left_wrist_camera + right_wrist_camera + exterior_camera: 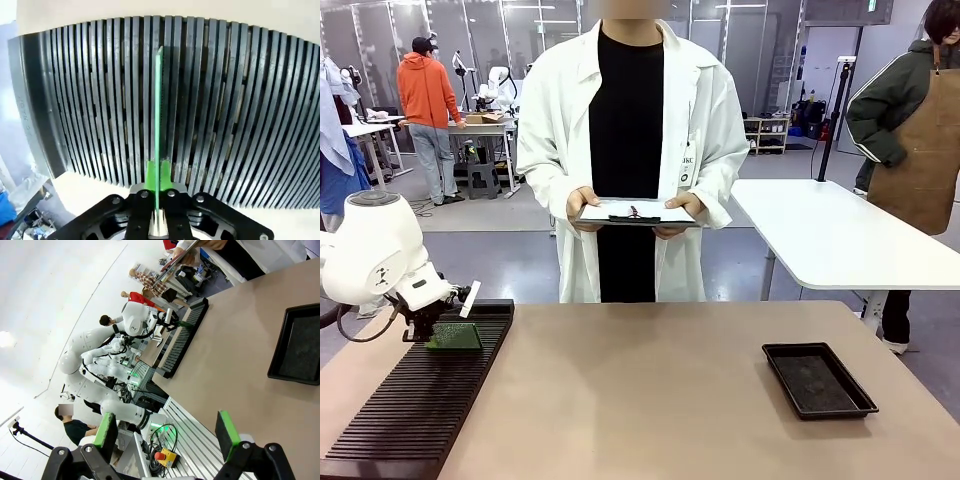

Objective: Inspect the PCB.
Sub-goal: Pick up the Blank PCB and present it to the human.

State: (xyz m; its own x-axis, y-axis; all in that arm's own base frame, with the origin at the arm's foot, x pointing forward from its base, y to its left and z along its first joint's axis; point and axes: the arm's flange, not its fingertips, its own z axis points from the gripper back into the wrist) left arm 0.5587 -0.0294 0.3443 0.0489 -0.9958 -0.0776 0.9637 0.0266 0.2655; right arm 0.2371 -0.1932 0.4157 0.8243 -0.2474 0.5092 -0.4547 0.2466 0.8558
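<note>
The PCB is a small green board standing on edge in the black slotted rack at the table's left. My left gripper is shut on the board's near end. In the left wrist view the PCB is a thin green line seen edge-on, pinched between the green pads of the left gripper, with the rack's slats behind it. My right gripper hangs open in the air with nothing between its fingers, well away from the table.
A shallow black tray lies at the table's right, also seen in the right wrist view as the tray. A person in a white coat stands at the far side holding a clipboard in both hands. A white table stands behind.
</note>
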